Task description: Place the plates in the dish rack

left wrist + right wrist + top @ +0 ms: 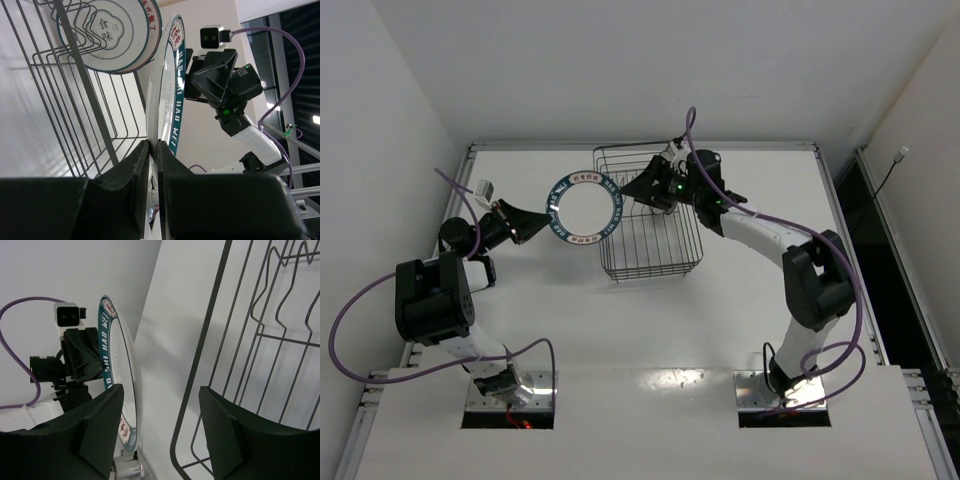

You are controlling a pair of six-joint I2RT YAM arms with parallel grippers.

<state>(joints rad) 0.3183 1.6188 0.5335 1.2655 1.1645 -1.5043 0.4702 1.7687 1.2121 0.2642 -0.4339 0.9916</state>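
The left claw is clamping shut on the rim of the teal-rimmed plate, its two dark fingers pressing on either face of the edge with only the thickness of the plate between them. Straight ahead of that claw the plate is rising edge-on, its teal band and white lettering running away from the fingertips. From overhead, the plate is reaching from the claw's tips across to the near side wall of the dish rack. Whether its far rim is touching the wire cannot be told. Beyond the left claw and off to one side of the held plate, the rack's dark wires and upright prongs are filling the view. A second plate, white with a grey mark at its centre, is standing among those prongs inside the rack. The right claw is holding its jaws half open and gripping nothing. It is hovering at the rack's side wall, facing the left claw across the held plate. Just past one of its fingers the teal-rimmed plate is showing its curved edge. Past the other finger, the rack's corner wire and bent prongs are standing close by. Behind the plate, as seen from the right claw, the left arm's wrist camera is looking back at it.
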